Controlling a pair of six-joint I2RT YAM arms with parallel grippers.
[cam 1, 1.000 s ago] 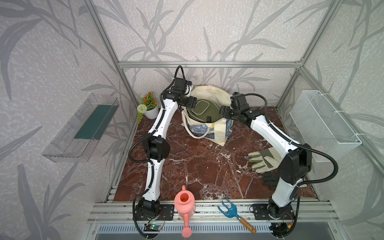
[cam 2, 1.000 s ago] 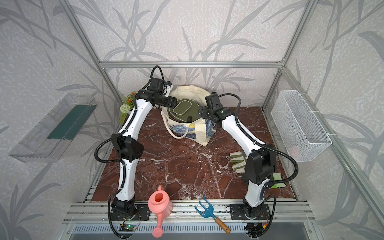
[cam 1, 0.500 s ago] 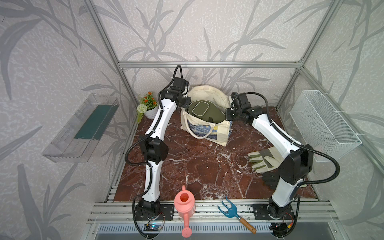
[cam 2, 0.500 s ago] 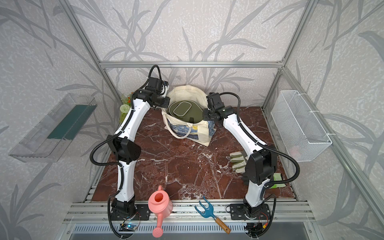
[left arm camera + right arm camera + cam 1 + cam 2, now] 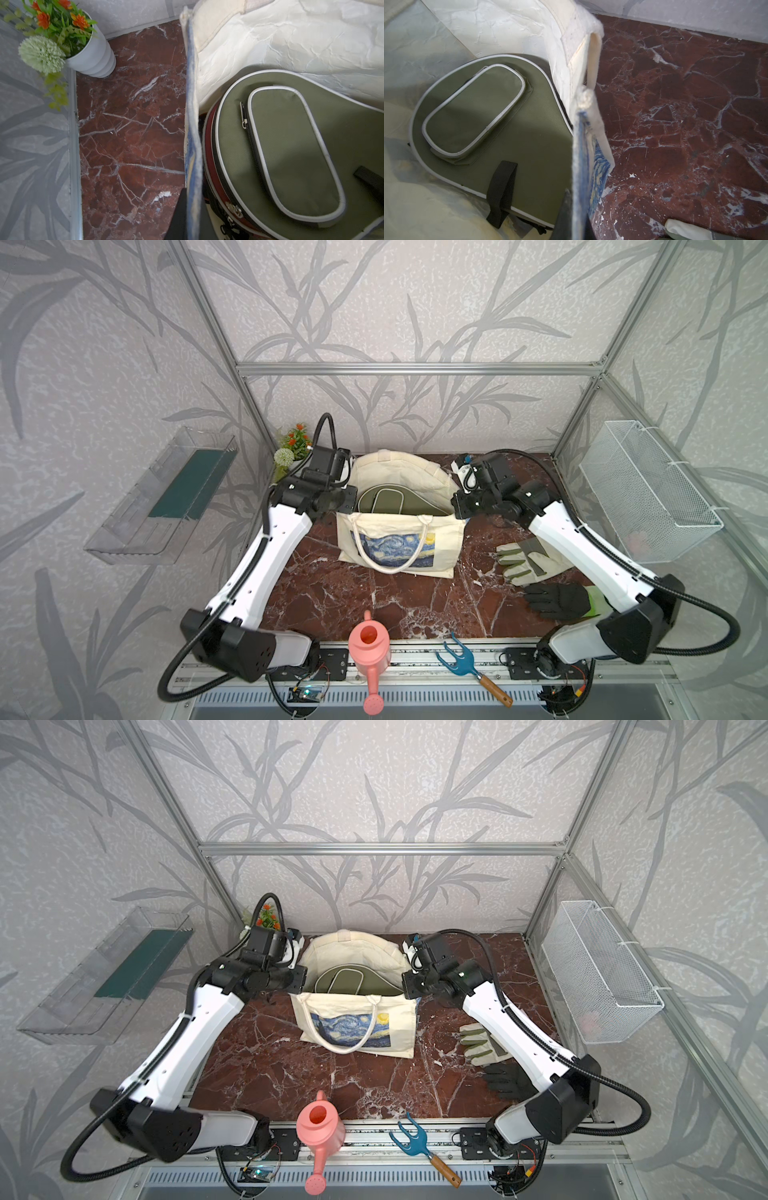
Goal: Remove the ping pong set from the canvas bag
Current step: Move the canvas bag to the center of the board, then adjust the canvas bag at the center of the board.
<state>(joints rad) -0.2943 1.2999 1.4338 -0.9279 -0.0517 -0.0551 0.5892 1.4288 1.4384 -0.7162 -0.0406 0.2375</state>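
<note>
The canvas bag stands upright at the back middle of the table, mouth open, its Starry Night print facing the front. Of the ping pong set, an olive paddle cover lies on top inside. A maroon cover shows under it. My left gripper is shut on the bag's left side rim. My right gripper is shut on the right side rim. The rest of the set is hidden.
A grey-and-white glove and a black glove lie under my right arm. A pink watering can and a blue hand fork sit at the front edge. A flower pot stands back left, a wire basket on the right wall.
Both grippers have shut on the bag's side rims. The bag has straightened from a slumped tilt and now stands square with its mouth stretched wide.
</note>
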